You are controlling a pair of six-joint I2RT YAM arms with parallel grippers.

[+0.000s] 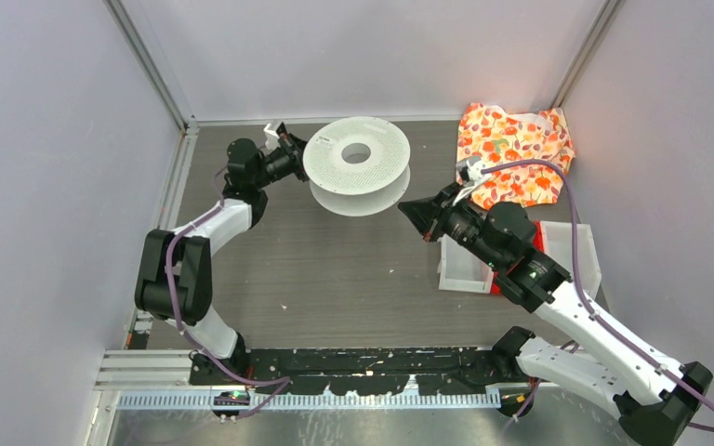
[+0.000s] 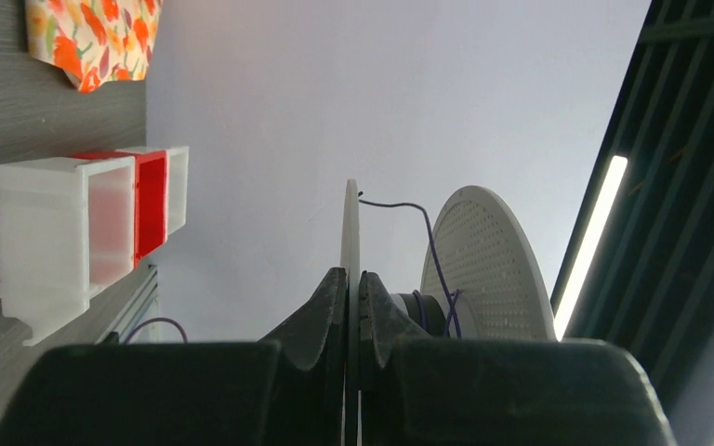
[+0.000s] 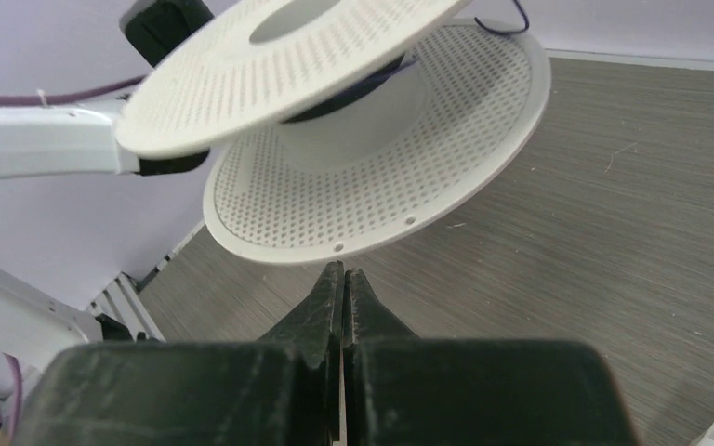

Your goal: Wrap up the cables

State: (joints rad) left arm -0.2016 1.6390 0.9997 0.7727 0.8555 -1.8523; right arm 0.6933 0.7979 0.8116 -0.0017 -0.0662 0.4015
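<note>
Cable [image 2: 434,251] is the thing I look for first, and I find it on the white spool [image 1: 383,160] toward the back middle of the counter [image 1: 335,279]: a thin dark strand wound round the hub between the two perforated discs, with one loose end curling up and out past the rim. From my left wrist camera I see the left pincer [image 2: 351,279] clamped tight on the edge of one disc, the thin plate sandwiched between the two black fingers, so that arm is holding the spool by its lower disc on the side away from the right arm. The spool sits tilted in my right wrist view, the upper disc leaning over the lower one; I cannot tell whether the lower rim touches the counter. My right pincer [image 3: 344,279] is pressed fully together with nothing between the fingers, its tips pointing at the spool and sitting just below the near rim of the lower disc, close but apart from it. Off to the right of that arm, white bins [image 1: 465,269] with a red section between them rest on the counter, partly covered by the forearm from above. A floral cloth [image 1: 513,149] lies crumpled in the back right corner, well apart from the spool.
</note>
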